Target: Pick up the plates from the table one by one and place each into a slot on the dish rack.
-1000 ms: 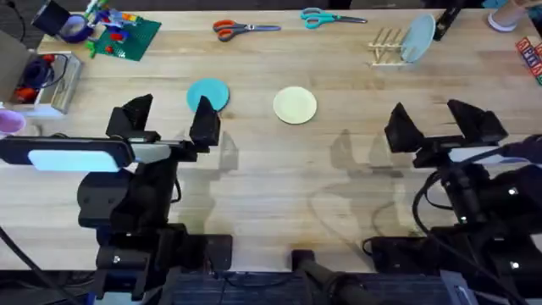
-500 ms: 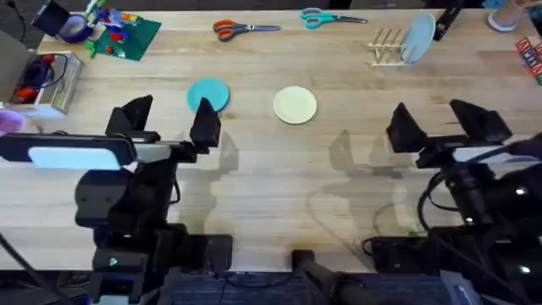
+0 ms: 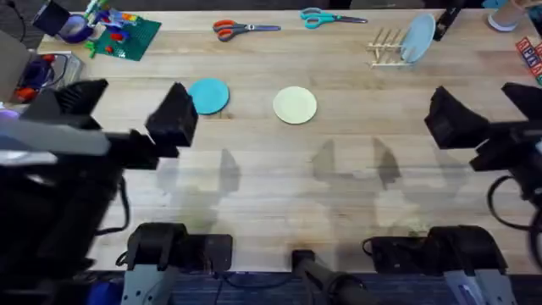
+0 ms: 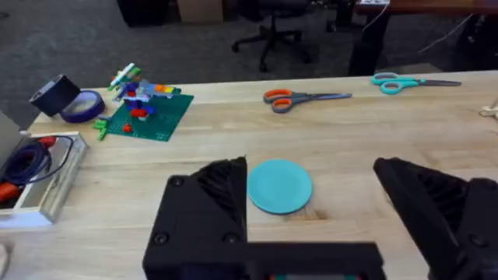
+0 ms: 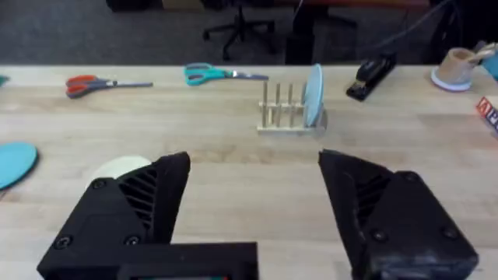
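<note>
A turquoise plate [image 3: 208,95] [image 4: 278,187] lies flat on the table [image 3: 279,186], with a pale yellow plate [image 3: 295,105] [image 5: 120,166] to its right. The dish rack [image 3: 386,48] [image 5: 286,110] stands at the back right, a pale grey-blue plate [image 3: 419,38] [image 5: 314,93] upright in its right end. My left gripper [image 3: 127,110] [image 4: 311,175] hangs open above the table, just left of and nearer than the turquoise plate. Well nearer than the rack, my right gripper [image 3: 489,110] [image 5: 255,163] is open too. Nothing sits between either pair of fingers.
Orange scissors [image 3: 241,29] and teal scissors [image 3: 329,17] lie along the far edge. A green toy-brick plate [image 3: 125,36], a tape roll [image 3: 74,30] and a box of cables [image 3: 38,80] crowd the far left. A black stapler [image 5: 372,74] sits right of the rack.
Both arms have risen toward the overhead camera and look larger. The left gripper shifted left, clearing the turquoise plate; the right gripper shifted right. The plates have not moved.
</note>
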You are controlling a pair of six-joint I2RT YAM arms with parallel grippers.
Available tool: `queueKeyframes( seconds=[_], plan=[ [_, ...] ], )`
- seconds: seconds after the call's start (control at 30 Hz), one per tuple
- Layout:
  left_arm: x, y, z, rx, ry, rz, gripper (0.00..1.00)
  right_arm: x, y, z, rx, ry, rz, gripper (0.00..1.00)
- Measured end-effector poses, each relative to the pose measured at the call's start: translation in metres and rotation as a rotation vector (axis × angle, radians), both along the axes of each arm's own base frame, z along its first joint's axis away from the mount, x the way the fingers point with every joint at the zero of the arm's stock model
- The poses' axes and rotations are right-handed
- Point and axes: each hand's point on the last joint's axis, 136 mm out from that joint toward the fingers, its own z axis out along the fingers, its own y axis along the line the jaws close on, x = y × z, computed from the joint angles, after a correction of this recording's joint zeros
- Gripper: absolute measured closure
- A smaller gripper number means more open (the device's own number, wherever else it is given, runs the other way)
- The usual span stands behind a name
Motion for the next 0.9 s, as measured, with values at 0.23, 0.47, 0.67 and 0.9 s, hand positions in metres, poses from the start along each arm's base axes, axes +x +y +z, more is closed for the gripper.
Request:
queueKeyframes(
  seconds=[0.23, 0.47, 0.67, 0.9],
  plan=[
    [0.014, -0.001, 0.037, -0.032, 0.208, 0.0, 0.008, 0.01, 0.0, 0.004, -0.001, 0.308, 0.0, 0.007],
    [0.035, -0.007, 0.043, -0.056, 0.421, -0.02, 0.008, 0.029, 0.0, 0.014, -0.002, 0.521, 0.001, 0.007],
    [0.055, -0.014, 0.042, -0.079, 0.583, -0.051, 0.008, 0.045, 0.0, 0.017, -0.003, 0.657, 0.001, 0.008],
    [0.07, -0.02, 0.031, -0.113, 0.753, -0.073, 0.008, 0.053, 0.0, 0.011, -0.03, 0.791, 0.019, 0.008]
  ],
)
